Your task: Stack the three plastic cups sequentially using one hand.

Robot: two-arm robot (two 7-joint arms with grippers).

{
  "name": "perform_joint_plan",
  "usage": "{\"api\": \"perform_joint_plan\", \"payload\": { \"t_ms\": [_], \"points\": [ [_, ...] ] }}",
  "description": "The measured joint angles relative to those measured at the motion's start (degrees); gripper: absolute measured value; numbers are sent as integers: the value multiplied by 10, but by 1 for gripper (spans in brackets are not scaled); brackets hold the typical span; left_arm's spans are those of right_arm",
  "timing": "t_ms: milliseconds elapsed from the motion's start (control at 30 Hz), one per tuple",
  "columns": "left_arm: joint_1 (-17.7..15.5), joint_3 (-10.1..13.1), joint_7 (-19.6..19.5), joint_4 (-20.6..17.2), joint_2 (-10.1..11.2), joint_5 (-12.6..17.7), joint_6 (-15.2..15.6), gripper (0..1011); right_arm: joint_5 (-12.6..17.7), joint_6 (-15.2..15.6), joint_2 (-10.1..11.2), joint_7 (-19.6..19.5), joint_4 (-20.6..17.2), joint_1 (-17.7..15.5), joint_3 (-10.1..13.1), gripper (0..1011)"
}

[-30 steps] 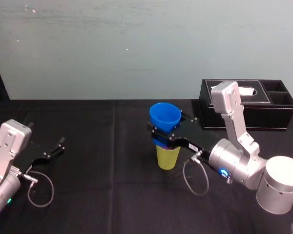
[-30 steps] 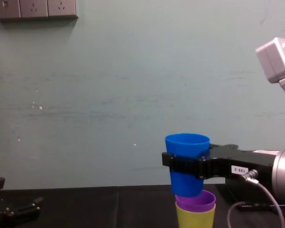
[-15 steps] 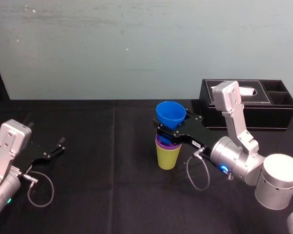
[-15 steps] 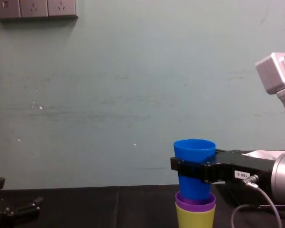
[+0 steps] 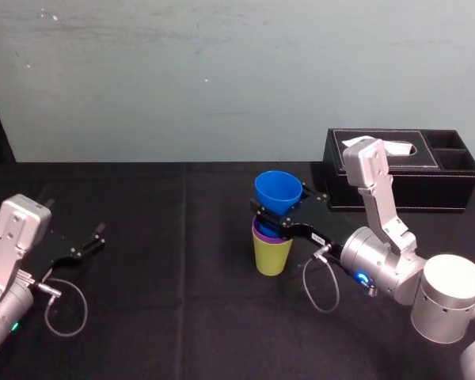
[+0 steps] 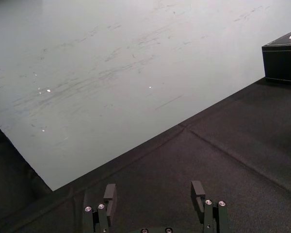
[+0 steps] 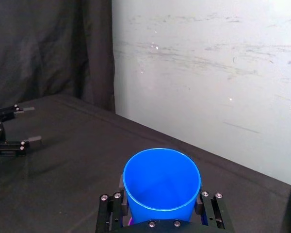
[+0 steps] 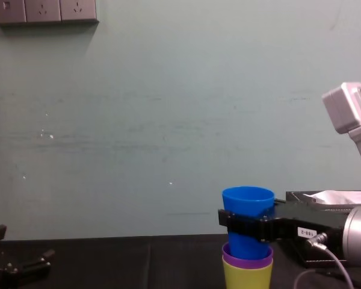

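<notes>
Since a second ago the blue cup (image 5: 278,190) has come lower and slightly right. Its base now sits inside the purple cup (image 8: 246,260), which is nested in the yellow-green cup (image 5: 272,255) near the middle of the desk (image 5: 182,317). The right gripper (image 5: 273,218) clamps the blue cup at mid-height, so it stays upright and its base is free to enter. It seems not fully seated. The left gripper (image 6: 154,194) rests with fingers wide apart near the left edge.

Right arm: silver-grey cylindrical wrist (image 5: 370,265) reaches toward the middle of the black tabletop (image 5: 182,317); black flat-fingered right gripper (image 5: 279,210) is level, fingers clamped on a blue plastic cup (image 5: 278,190). Left arm: parked near the tabletop's left edge, dark left gripper (image 5: 95,237) with fingers spread.
</notes>
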Motion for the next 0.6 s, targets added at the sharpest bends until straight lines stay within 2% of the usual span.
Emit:
{"api": "perform_joint_plan", "payload": {
  "t_ms": [600],
  "points": [
    [0, 0, 0, 0, 0, 0, 0, 1000, -1, 3, -4, 3, 12, -1, -1, 751]
  ]
}}
